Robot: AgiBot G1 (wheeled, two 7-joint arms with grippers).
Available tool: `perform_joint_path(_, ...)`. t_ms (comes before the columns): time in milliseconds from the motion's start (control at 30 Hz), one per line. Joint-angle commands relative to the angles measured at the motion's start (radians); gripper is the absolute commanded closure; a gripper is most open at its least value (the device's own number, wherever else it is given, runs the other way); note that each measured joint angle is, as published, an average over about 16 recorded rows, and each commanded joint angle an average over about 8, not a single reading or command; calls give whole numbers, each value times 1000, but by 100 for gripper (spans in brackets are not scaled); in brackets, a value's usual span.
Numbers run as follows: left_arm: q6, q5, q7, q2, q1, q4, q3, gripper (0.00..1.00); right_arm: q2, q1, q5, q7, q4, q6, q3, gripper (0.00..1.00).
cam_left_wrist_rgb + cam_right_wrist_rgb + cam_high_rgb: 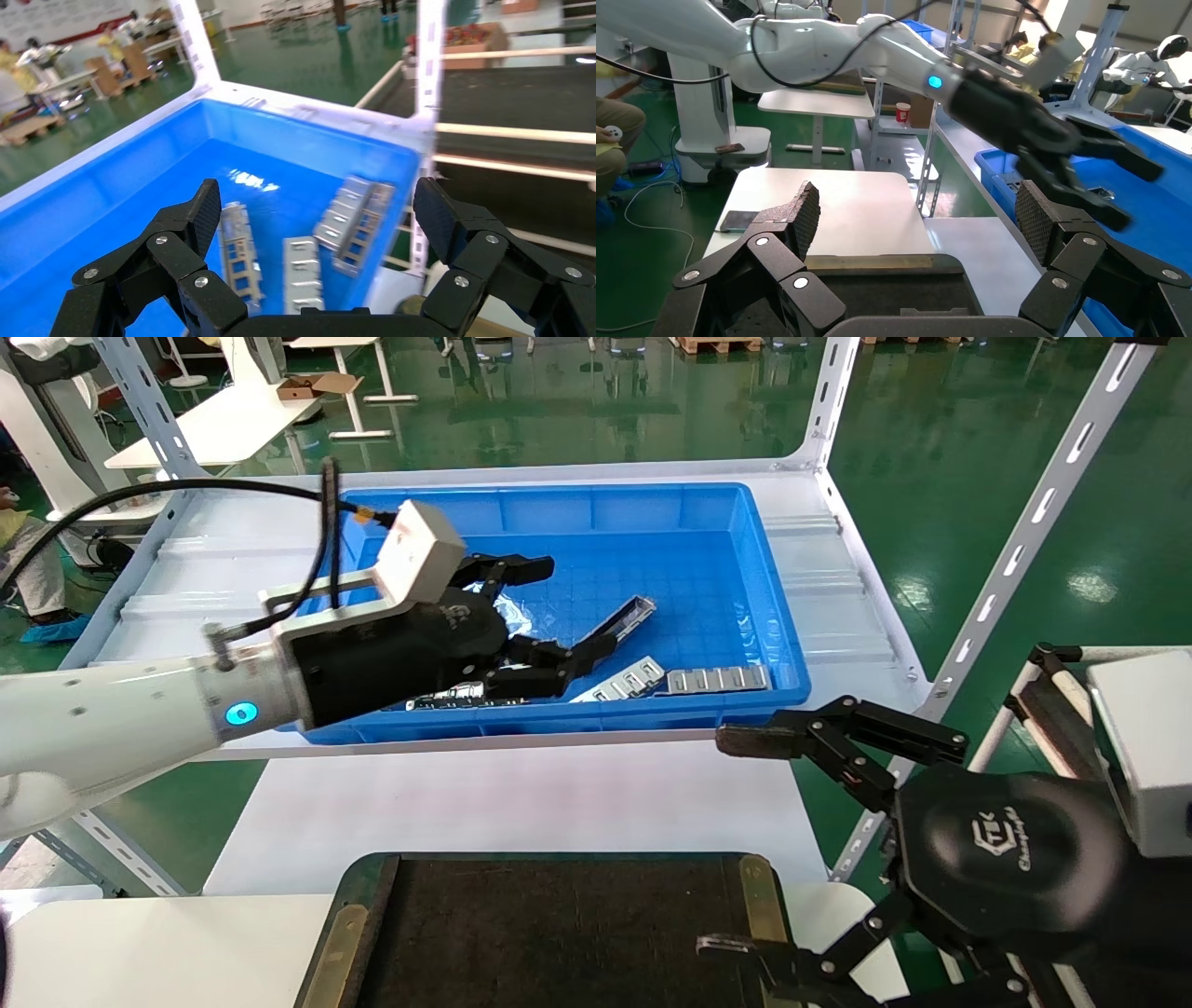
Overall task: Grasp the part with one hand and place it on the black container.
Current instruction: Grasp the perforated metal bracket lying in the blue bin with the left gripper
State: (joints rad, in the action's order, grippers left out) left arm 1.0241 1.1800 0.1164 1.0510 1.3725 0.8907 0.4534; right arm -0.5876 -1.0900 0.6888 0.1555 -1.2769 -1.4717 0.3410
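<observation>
Head view is showing our left hand (549, 617) reaching into the blue bin (652, 514) with its fingers spread and nothing between them. Just to its right we are seeing the part (626, 617), a slim light-grey channel lying tilted on the bin floor, apart from the flat tabbed strips (717, 679) near the front wall. We are judging it light and stiff, with smooth metal walls that may slip (the cut-outs offer little purchase), so we are favouring a pinch across its two side walls near mid-length. Nearer us, the black container (559, 933) is sitting bare on the desk (521, 803). Farthest right, our right hand (736, 845) is hovering released beside that tray.
</observation>
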Motion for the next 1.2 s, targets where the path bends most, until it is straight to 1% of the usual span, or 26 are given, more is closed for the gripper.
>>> perform_joint_path(33,-23,25,-10,43,31,-60,14,0,0,0,0,0,0,0,0,0)
perform_joint_path(300,-100,94,-77,176,128,-293,52,0,0,0,0,0,0,0,0,0)
perform_joint_path(500,-168,117,-126,255,181,-462,59,0,0,0,0,0,0,0,0,0)
perform_joint_path(700,-226,121,-162,299,209,-579,72,0,0,0,0,0,0,0,0,0)
perform_joint_path(867,-267,113,-173,311,215,-620,98,0,0,0,0,0,0,0,1,0)
perform_joint_path(900,-275,109,-173,312,215,-623,105,0,0,0,0,0,0,0,1,3)
perform_joint_path(933,-282,106,-172,313,215,-625,111,0,0,0,0,0,0,0,1,12)
perform_joint_path(967,-289,102,-170,314,214,-625,118,0,0,0,0,0,0,0,1,25)
perform_joint_path(1000,-297,98,-168,314,213,-625,126,6,0,0,0,0,0,0,1,38)
perform_joint_path(1133,-323,78,-153,316,209,-616,157,56,0,0,-1,0,0,0,1,87)
perform_joint_path(1167,-329,72,-148,316,208,-613,165,68,0,0,-1,0,0,0,1,97)
perform_joint_path(1200,-335,66,-143,316,207,-609,174,81,0,0,-1,0,0,0,1,100)
